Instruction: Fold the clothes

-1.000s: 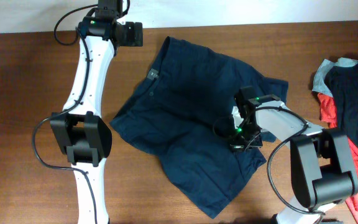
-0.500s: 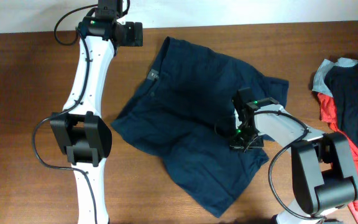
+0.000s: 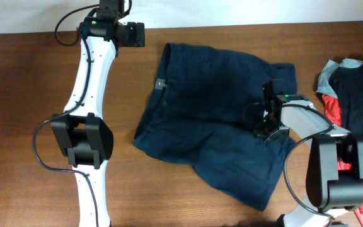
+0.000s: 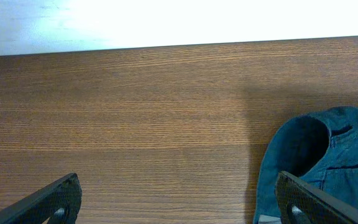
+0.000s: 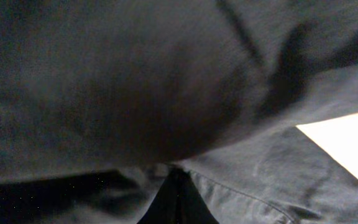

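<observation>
- Overhead: the dark navy blue fabric shorts (image 3: 207,132) lie spread on the brown wooden table (image 3: 30,94), from centre to right of frame. The waistband faces left. One leg runs to the upper right, the other to the lower right.
- Overhead: my right gripper (image 3: 263,123) is down on the cloth at right of centre, near where the two legs part.
- Overhead: my left gripper (image 3: 133,34) hangs at upper left over bare wood, near the waistband's top corner and clear of it.
- Overhead: a heap of navy, red and pale garments (image 3: 351,94) sits at the right edge, apart from the shorts. I leave it alone.
- Left wrist: left gripper (image 4: 178,182) is spread wide with only wood between the fingers. A curled edge of the shorts (image 4: 316,162) shows at lower right.
- Right wrist: dark cloth (image 5: 135,93) fills the blurred frame. Right gripper (image 5: 178,196), at bottom centre, is clenched, and I judge it has a pinch of the shorts.
- Step in hand, my reading: drag the shorts to the right across the table to straighten them.
- To do it well: hold the pinch firm and stay low over the table. Draw it across so the shorts lie straighter. Keep the left gripper clear of the waistband corner so the garment can slide.
</observation>
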Motion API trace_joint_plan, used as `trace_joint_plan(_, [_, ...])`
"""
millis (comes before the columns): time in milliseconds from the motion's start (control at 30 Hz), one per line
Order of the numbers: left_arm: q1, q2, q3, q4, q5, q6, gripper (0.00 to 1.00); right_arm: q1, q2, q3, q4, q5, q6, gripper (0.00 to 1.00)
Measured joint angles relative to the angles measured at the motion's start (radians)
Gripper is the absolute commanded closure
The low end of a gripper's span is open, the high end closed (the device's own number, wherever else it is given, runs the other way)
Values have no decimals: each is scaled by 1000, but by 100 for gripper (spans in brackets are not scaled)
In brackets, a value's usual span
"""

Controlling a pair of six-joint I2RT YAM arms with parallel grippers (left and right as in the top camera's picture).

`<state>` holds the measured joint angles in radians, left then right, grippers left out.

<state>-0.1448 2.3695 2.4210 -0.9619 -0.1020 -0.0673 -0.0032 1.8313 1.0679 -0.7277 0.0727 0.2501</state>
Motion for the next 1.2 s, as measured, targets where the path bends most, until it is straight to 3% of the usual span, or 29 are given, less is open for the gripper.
trace_joint_plan(233, [0,0,0,0,0,0,1,-19,36,89,6,32,-34,95])
trace_joint_plan(533, [0,0,0,-1,0,0,1,-19,40,407,-386,-5,-45,95])
trace_joint_plan(733, [0,0,0,0,0,0,1,-20,40,526,-538,-31,-42,53])
trace_joint_plan(800, [0,0,0,0,0,0,1,-20,40,531,-555,-36,-42,15])
trace_joint_plan(833, [0,0,0,0,0,0,1,-20,40,531,-559,-36,-44,2])
trace_joint_plan(1200, [0,0,0,0,0,0,1,-20,40,531,-563,-37,-45,1])
